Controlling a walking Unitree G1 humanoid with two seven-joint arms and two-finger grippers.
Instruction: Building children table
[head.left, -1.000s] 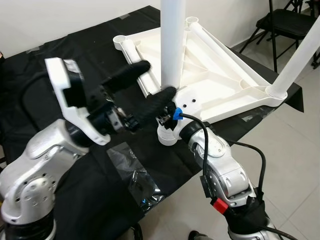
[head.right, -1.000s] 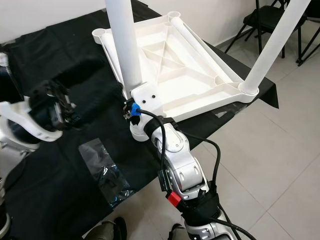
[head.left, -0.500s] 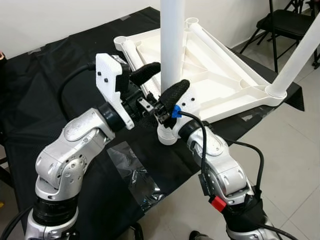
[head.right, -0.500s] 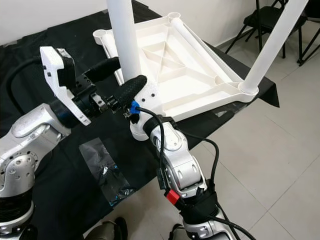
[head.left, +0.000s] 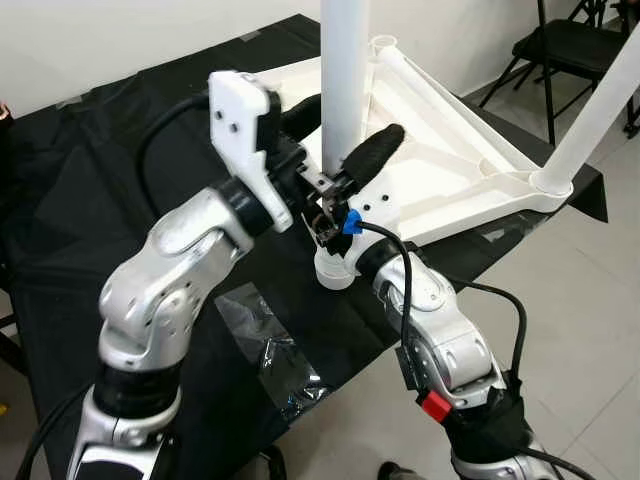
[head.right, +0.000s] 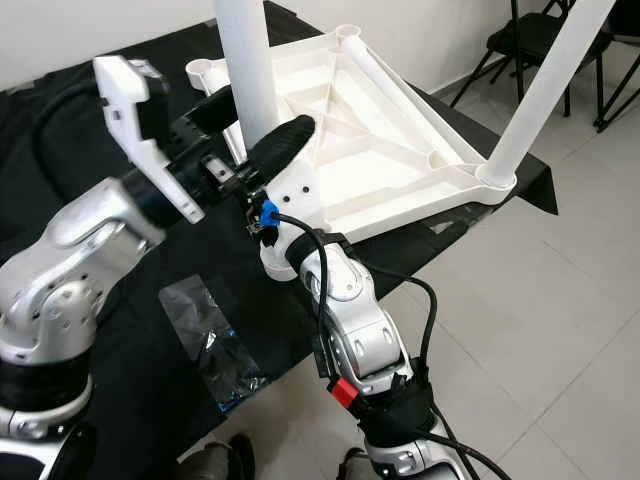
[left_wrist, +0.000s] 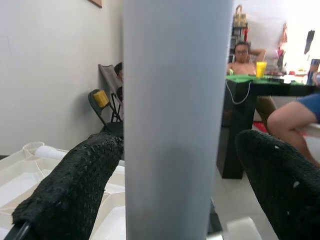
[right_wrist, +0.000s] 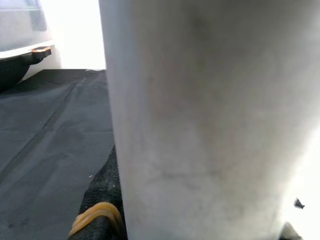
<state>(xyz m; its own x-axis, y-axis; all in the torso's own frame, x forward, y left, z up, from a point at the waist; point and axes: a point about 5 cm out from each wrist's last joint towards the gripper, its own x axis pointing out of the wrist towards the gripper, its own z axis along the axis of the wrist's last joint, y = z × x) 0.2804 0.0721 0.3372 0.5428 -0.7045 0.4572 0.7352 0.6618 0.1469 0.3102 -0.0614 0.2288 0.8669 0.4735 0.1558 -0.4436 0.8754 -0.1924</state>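
Observation:
The white table top lies upside down on a black-covered table. A white leg stands upright in its near corner socket. My left gripper is open, with one black finger on each side of this leg; in the left wrist view the leg rises between the fingers. My right gripper is low at the leg's base, partly hidden behind my left arm. In the right wrist view a finger presses against the leg. A second leg slants up from the right corner.
Crumpled clear plastic wrap lies on the black cloth near the front edge. A black folding chair stands on the tiled floor at the right. In the left wrist view, people sit at a dark table in the distance.
My left arm has swung up and in from the left, and its open fingers now straddle the upright leg. The right arm and the leg have stayed put.

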